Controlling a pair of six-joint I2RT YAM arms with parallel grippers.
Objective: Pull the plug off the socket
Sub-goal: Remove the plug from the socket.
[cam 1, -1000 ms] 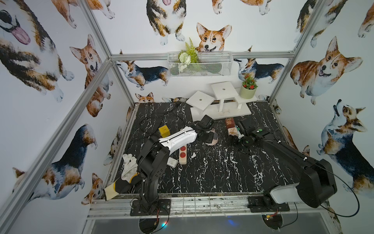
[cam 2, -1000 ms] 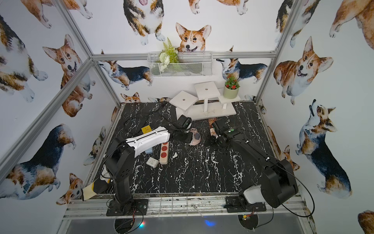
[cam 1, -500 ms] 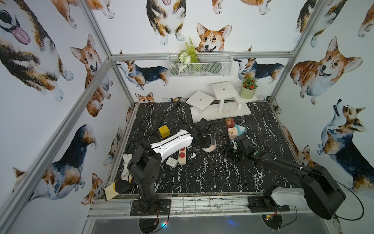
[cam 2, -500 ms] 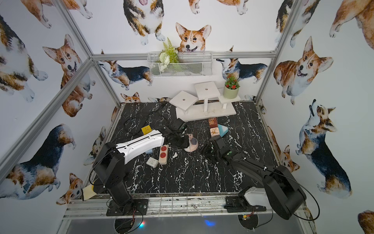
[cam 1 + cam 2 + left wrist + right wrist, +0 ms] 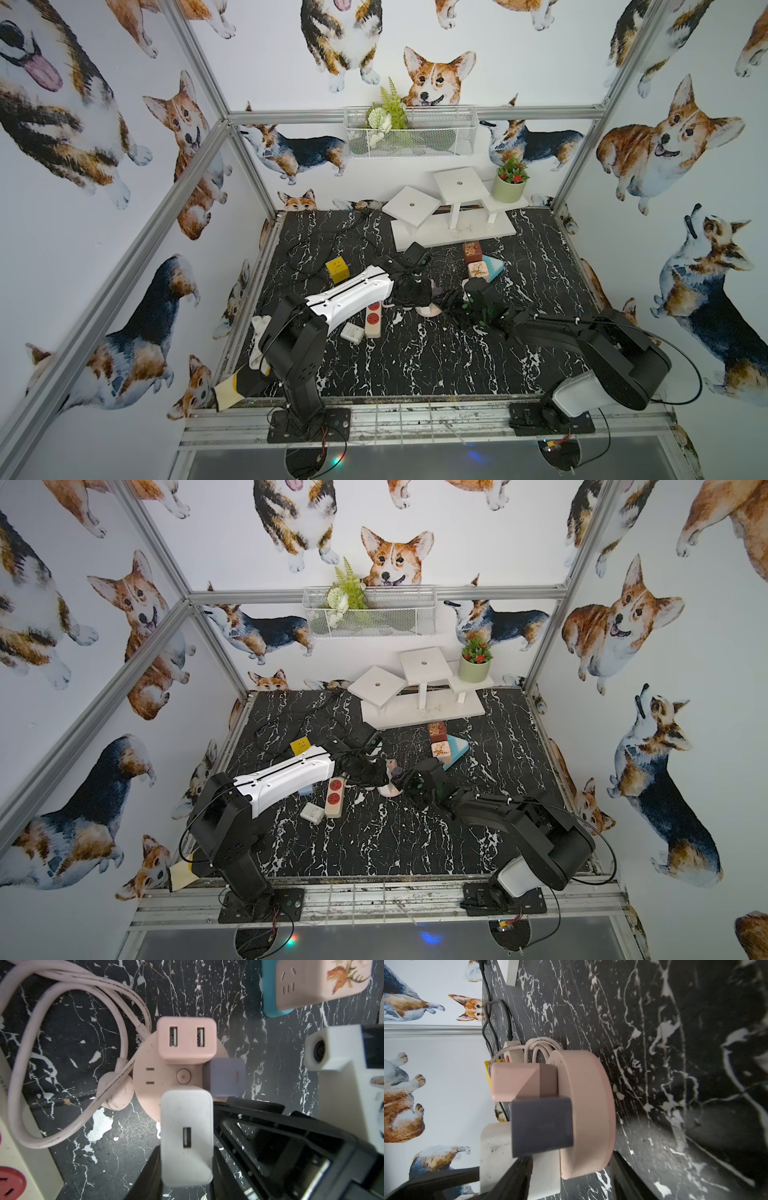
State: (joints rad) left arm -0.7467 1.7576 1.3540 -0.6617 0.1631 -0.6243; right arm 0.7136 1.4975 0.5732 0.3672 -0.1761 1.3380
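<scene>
Here is the left gripper (image 5: 187, 1167), jaws pinched in tight on the flanks of the white plug (image 5: 187, 1138), the single-port charger seated in the round pink socket (image 5: 149, 1072). That socket lies flat on the black marble table (image 5: 270, 1053), about mid-table in both top views, between the two arms.

The line that matters: the white plug stands straight up off the socket's face, its long axis pointing at the left wrist camera. So the way out looks to be directly up, along the left gripper's own line of reach, with no sideways tug.

It's crowded, mind. A pink twin-port charger (image 5: 187, 1041) and a lilac cube plug (image 5: 226, 1076) stand in the same face, the cube just beside the white plug's corner.

Over to the right gripper (image 5: 564, 1167), sitting low at the socket's side with its jaws about half spread. One finger is down by the table at the socket's rim, the other up alongside the white plug's body. Whether it actually clamps anything, the views don't settle.

The call: the left is the puller, and the light socket will probably lift with the plug unless the right pins it down.
</scene>
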